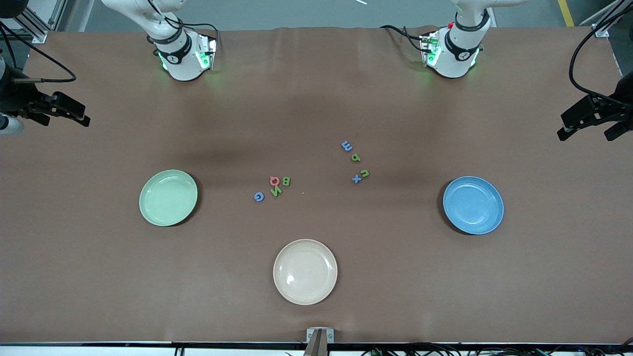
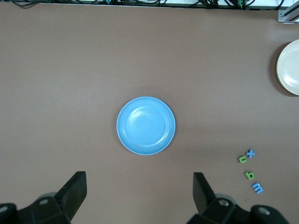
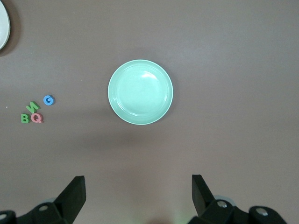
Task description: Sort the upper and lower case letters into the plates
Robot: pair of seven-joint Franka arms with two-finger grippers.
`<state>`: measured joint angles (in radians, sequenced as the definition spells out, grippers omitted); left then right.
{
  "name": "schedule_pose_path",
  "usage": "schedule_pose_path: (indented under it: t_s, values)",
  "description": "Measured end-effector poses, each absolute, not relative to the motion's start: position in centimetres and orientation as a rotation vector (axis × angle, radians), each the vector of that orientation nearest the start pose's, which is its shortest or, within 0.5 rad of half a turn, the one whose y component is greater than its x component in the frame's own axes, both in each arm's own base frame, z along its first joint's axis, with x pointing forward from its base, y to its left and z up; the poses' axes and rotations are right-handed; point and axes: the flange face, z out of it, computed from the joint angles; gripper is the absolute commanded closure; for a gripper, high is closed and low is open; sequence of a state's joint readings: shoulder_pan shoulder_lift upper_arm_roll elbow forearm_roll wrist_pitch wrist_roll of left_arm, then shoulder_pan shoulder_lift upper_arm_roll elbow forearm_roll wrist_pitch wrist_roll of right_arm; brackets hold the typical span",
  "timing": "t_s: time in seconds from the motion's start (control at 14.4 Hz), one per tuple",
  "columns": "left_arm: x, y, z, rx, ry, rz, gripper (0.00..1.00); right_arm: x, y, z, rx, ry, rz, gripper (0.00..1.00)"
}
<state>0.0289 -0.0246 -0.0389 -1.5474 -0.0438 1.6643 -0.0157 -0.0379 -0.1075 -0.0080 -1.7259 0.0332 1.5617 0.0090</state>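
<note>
Left gripper (image 2: 139, 196): raised high above the table toward the left arm's end, pointing straight down, fingers (image 2: 74, 189) spread wide with nothing between them. Right gripper (image 3: 138, 196): likewise raised high toward the right arm's end, pointing straight down, fingers (image 3: 74, 192) spread wide, nothing held. Both arms waiting, bases upright along the table edge nearest the robots, upper links rising out of the front view; hands themselves at the side edges of that view.
</note>
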Motion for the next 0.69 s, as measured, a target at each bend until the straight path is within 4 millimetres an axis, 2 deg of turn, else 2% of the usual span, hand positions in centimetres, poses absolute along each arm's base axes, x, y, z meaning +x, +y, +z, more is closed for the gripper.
schedule_pose_path:
  t_s: [0.42, 0.69]
  values:
    - [55.5, -1.1, 65.5, -3.18, -0.008, -0.193, 0.0, 51.7, -2.0, 60.8, -3.104, 0.086, 0.087, 0.0]
    - [56.0, -1.6, 64.4, -3.183, 0.006, -0.157, 0.0, 51.8, -2.0, 61.3, -3.105, 0.086, 0.072, 0.0]
